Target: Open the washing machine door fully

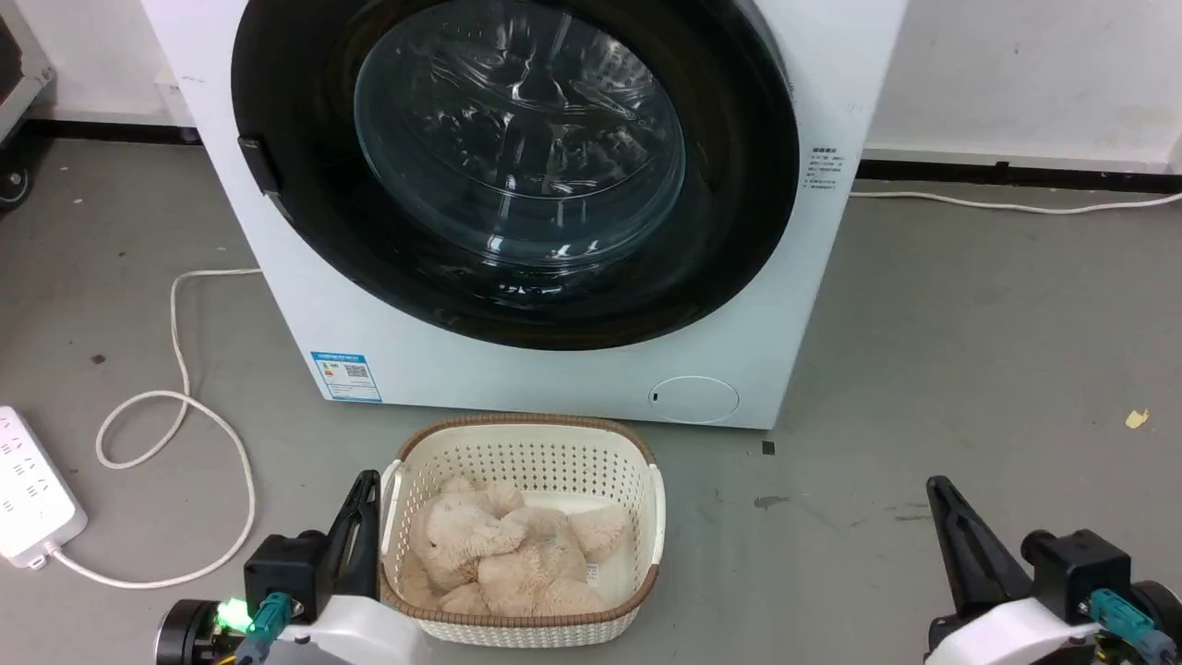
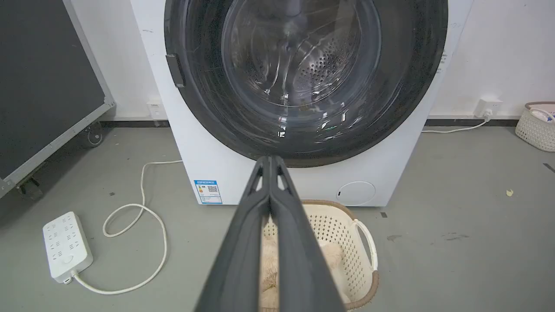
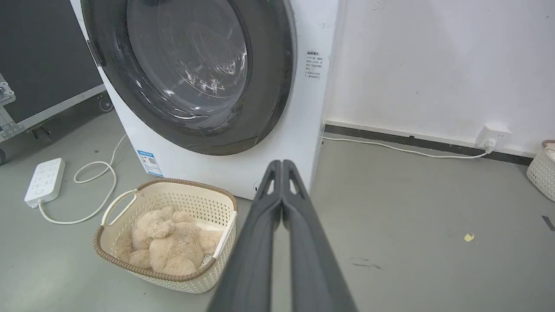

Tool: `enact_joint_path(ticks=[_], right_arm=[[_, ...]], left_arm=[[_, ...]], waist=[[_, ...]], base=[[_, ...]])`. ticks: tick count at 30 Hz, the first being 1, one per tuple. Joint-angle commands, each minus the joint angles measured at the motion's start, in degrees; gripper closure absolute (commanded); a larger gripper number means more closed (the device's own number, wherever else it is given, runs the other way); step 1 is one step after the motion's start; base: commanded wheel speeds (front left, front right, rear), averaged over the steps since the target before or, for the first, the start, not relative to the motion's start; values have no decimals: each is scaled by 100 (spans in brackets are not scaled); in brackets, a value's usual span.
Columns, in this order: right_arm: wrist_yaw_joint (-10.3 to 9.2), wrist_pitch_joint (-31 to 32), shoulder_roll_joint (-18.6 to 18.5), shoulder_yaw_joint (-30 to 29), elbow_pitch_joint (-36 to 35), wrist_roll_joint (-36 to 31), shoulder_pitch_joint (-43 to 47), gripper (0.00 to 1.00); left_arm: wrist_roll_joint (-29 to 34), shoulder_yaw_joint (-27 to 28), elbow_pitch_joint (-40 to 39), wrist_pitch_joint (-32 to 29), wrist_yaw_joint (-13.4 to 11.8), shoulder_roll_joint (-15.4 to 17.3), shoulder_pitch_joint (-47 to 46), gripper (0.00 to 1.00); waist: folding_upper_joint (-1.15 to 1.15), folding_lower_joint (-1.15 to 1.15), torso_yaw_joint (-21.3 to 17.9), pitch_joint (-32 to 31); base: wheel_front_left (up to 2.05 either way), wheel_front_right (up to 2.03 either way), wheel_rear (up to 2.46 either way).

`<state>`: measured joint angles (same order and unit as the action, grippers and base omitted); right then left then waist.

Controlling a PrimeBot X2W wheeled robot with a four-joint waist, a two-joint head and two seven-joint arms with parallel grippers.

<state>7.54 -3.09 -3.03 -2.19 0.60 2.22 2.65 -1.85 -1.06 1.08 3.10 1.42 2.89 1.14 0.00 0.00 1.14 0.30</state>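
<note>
1. Sitting on the grey floor (image 1: 970,351) by the far wall, the washing machine (image 1: 554,379) showed its white front to the robot.
2. The washing machine door (image 1: 517,157) was closed, flush w/ the front. Its glossy black ring & clear glass bowl spanned nearly the full machine width, and the steel drum showed thru the glass.
3. A small dark handle (image 1: 259,166) sat on the door's left edge.
4. A blue label sticker (image 1: 346,376) was at the front's lower left, and a small round white flap (image 1: 693,399) at its lower right.
5. A cream perforated basket (image 1: 517,457) stood on the floor just near of the machine, approx. centred, w/ a beige plush toy (image 1: 508,554) inside.
6. The left end effector (image 2: 269,164) had its fingers pressed together w/ nothing between them. It was low at near left, right beside the basket's left rim (contact can't be told), and well apart from the door.
7. The right end effector (image 3: 282,167) also had its fingers together & empty. It was at near right over bare floor, well apart from basket & door.
8. A white power strip (image 1: 28,499) lay on the floor at left, and its white cable (image 1: 185,406) looped toward the machine's left side.
</note>
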Motion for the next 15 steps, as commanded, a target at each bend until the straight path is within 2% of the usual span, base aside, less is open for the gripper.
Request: enact_joint_path(ticks=[1, 15], right_arm=[[-4, 27, 12, 32, -35, -47, -134, 100], [-5, 191, 14, 141, -50, -149, -210, 100]], left_arm=[[57, 19, -33, -29, -33, 0, -74, 100], [132, 70, -77, -193, -96, -1, -97, 100]], waist=[[0, 0, -7, -2], [0, 0, -69, -19]], base=[[0, 0, 0], [0, 0, 0]])
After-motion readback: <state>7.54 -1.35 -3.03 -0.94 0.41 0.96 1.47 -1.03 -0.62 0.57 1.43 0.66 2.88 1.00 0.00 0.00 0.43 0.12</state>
